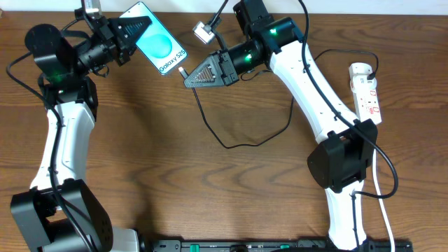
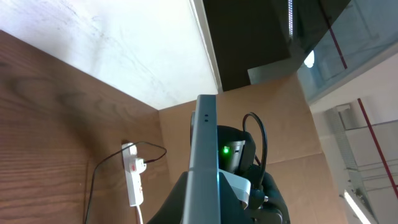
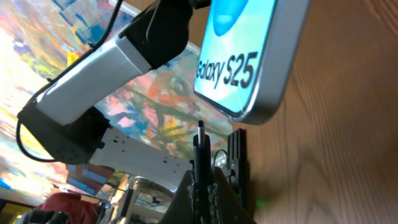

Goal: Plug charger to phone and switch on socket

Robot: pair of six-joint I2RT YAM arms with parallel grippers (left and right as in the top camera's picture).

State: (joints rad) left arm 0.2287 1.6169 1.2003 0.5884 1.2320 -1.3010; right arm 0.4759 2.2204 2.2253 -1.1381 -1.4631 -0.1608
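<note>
Overhead, the left gripper is clamped on the small rectangular smartphone, teal-blue screened with a white "Galaxy S25" band, at the far left of the brown wooden table. The right gripper is pinched together on the thin black charger cable. Its plug tip points at the phone's banded end from just beside it; I cannot tell if they touch. The white elongated power strip lies well apart, at the right edge.

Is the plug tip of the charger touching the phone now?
Apart. The right wrist view shows a strip of background between the charger's plug tip and the lower edge of the phone.
</note>
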